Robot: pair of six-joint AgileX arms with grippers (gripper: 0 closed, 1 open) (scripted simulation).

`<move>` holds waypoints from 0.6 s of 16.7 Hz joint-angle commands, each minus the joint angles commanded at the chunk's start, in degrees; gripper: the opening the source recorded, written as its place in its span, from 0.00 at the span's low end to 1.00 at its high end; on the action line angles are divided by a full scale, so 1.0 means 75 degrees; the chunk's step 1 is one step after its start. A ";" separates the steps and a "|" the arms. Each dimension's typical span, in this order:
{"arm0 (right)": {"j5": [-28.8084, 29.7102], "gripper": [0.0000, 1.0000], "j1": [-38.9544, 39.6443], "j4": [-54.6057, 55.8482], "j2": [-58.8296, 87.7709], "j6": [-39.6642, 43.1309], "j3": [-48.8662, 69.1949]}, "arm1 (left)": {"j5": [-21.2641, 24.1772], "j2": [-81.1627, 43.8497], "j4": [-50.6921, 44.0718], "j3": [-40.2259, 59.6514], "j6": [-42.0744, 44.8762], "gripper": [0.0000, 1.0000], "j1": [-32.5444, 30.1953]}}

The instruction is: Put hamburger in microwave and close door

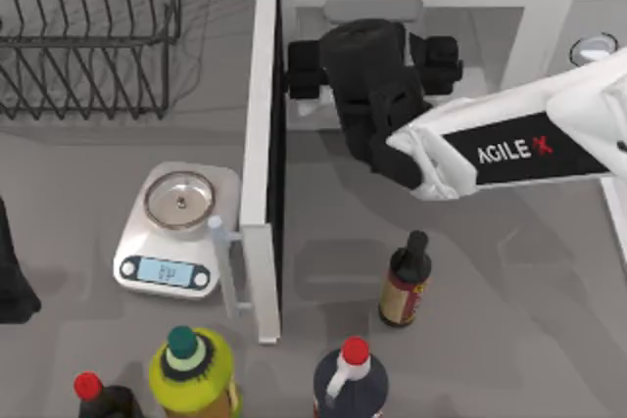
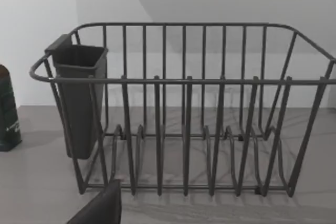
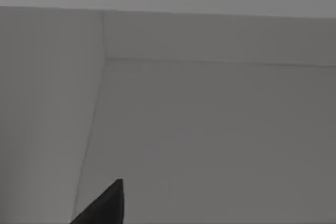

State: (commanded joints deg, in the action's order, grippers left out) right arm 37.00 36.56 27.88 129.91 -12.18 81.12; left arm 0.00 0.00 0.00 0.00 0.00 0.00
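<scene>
Top view: your right arm, white with AGILE X lettering on a black band, reaches in from the right; its black right gripper sits at the mouth of the large white boxy microwave, over the pale grey cavity; you cannot tell how far the jaws are open or whether they hold anything; the hamburger can't be made out. The tall thin white door with dark inner face stands swung open, edge-on, its white bar handle on the left side; just left of it a white kitchen scale with a round steel pan; a dark wire dish rack top left; bottles along the front edge.

Left wrist view: you face the dish rack with its dark cutlery cup; a dark fingertip shows.

Right wrist view: plain grey cavity walls; one dark fingertip.
</scene>
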 joint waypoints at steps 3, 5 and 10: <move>-0.0006 1.00 -0.0008 -0.1091 -0.0579 -0.0001 0.0359 | 0.0000 0.0000 0.0000 0.0000 0.0000 1.00 0.0000; -0.0015 1.00 -0.0003 -0.1643 -0.0920 0.0002 0.0583 | 0.0000 0.0000 0.0000 0.0000 0.0000 1.00 0.0000; 0.0036 1.00 0.0023 -0.1789 -0.0680 -0.0034 0.0172 | 0.0000 0.0000 0.0000 0.0000 0.0000 1.00 0.0000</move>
State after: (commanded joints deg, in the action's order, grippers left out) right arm 37.27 36.73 14.46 124.81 -12.44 82.41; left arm 0.00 0.00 0.00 0.00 0.00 0.00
